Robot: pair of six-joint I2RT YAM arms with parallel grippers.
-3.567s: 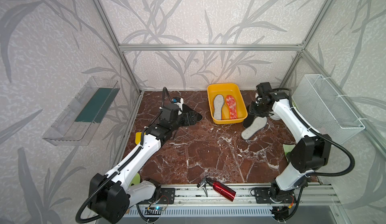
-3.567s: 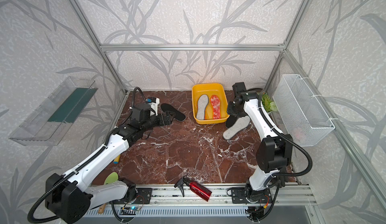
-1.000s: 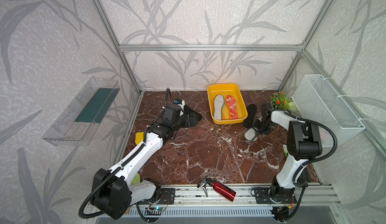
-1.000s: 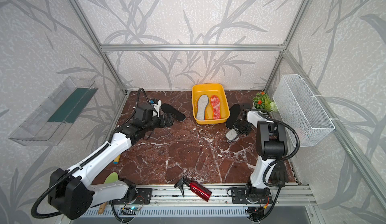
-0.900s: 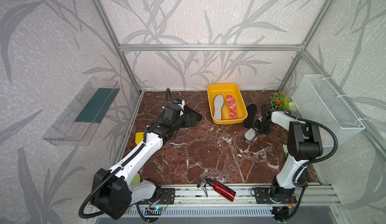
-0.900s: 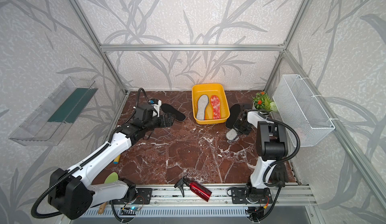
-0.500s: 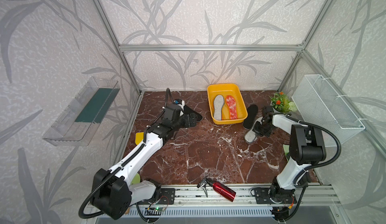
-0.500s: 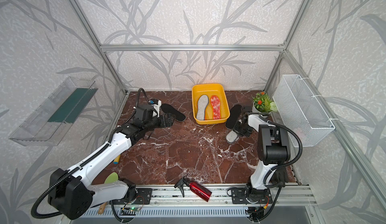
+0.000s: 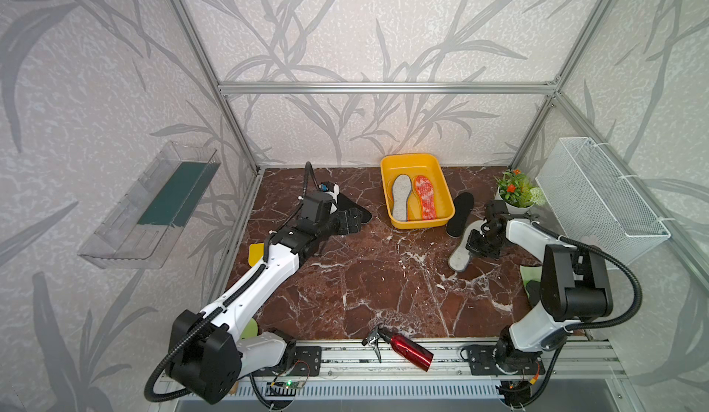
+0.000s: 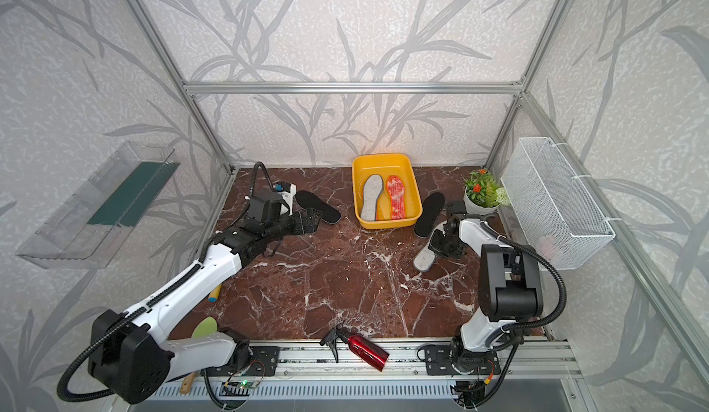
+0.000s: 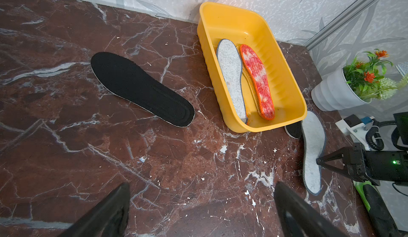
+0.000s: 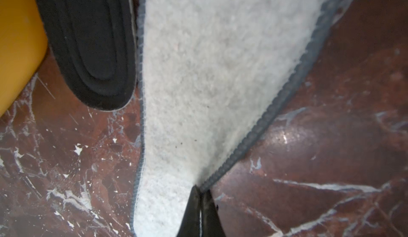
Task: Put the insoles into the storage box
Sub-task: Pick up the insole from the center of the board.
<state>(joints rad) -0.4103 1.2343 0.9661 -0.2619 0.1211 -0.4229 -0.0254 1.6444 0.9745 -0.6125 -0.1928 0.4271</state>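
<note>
Two insoles (image 9: 399,199) in storage box (image 9: 410,157); black insole (image 9: 460,214) beside grey insole (image 9: 458,261); R gripper (image 11: 319,160) jaws together; L gripper (image 11: 202,187) apart.

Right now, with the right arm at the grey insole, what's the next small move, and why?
Probably keep the right jaws shut and lift the grey felt insole. They are shut, tips meeting at its stitched rim, and the insole lies flat on the table, its edge pinched between the tips.
</note>
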